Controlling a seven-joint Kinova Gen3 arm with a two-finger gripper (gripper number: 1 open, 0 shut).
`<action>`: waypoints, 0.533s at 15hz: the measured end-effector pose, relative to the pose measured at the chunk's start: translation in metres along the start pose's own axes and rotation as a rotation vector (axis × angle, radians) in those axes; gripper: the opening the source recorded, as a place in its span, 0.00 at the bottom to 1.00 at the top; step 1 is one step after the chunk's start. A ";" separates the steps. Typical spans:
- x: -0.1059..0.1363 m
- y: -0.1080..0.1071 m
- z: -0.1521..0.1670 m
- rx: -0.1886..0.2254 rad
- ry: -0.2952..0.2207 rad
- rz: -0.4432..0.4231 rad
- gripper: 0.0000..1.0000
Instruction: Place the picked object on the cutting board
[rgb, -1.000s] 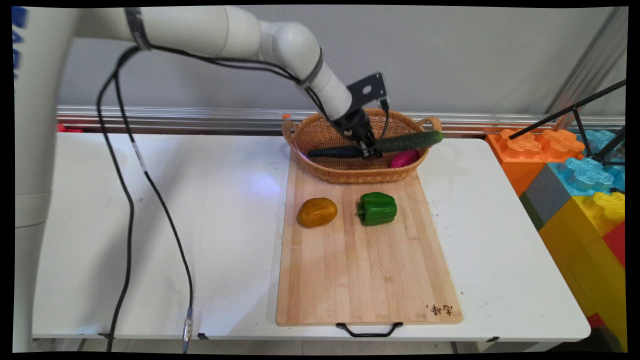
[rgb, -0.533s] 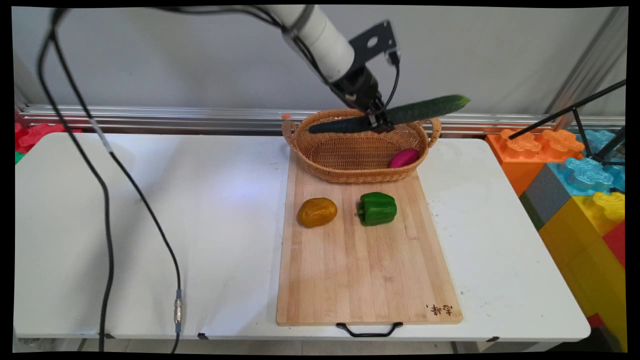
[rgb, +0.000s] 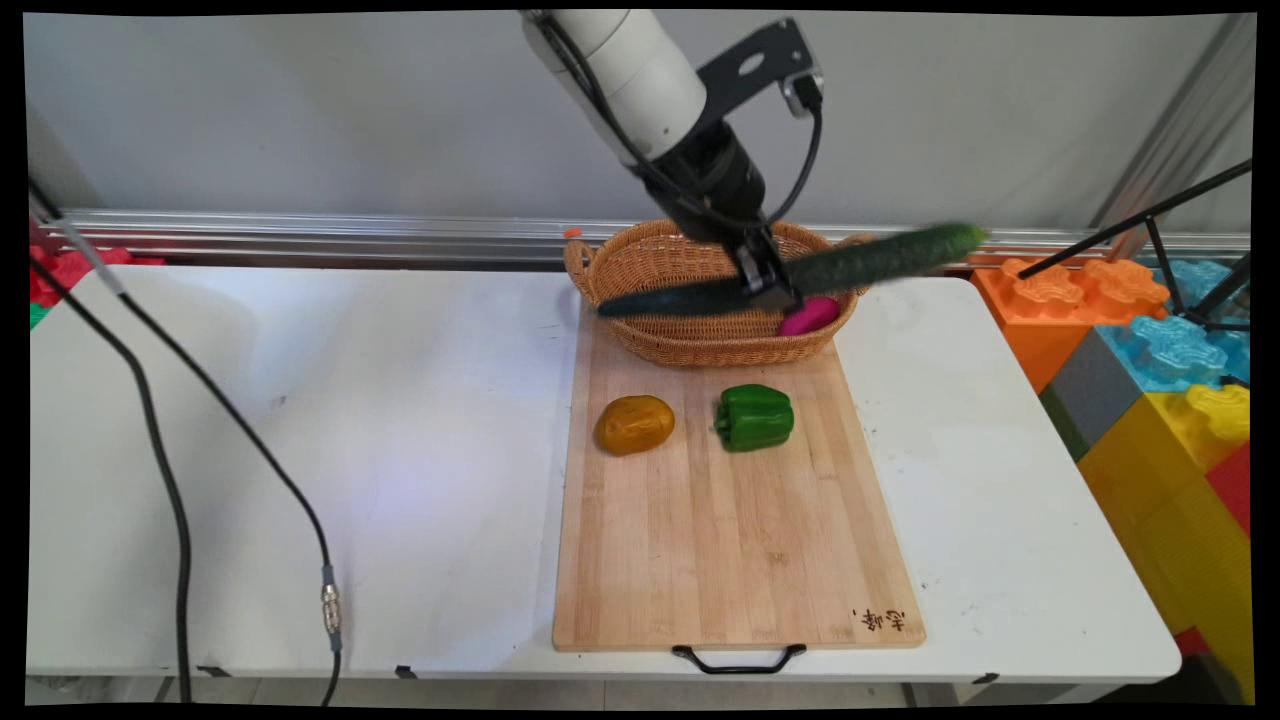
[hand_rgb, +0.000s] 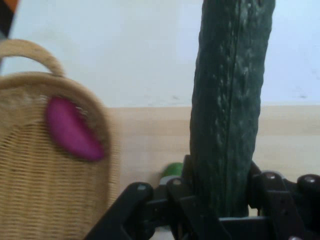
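The cucumber (rgb: 800, 278) is in the air, clamped near its middle by the gripper (rgb: 768, 290), which is closed on it. It hangs almost level above the front part of the basket (rgb: 640, 270), and its right end reaches out past the basket's right handle, over the table (rgb: 300, 400). In the hand view the cucumber (hand_rgb: 230, 100) stands between the black fingers (hand_rgb: 260, 187).

Judging from this, the lift out of the basket is done, and the cucumber is not yet set down anywhere.

A pink vegetable (rgb: 810, 316) lies in the basket, at its right side. On the board (rgb: 730, 540), in front of the basket, lie a potato (rgb: 634, 424) and a green pepper (rgb: 755, 417), a little apart from each other.
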 end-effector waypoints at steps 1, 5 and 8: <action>-0.002 0.012 -0.001 -0.024 -0.010 -0.010 0.00; -0.012 0.045 0.006 -0.084 -0.039 -0.029 0.00; -0.024 0.072 0.019 -0.126 -0.063 -0.037 0.00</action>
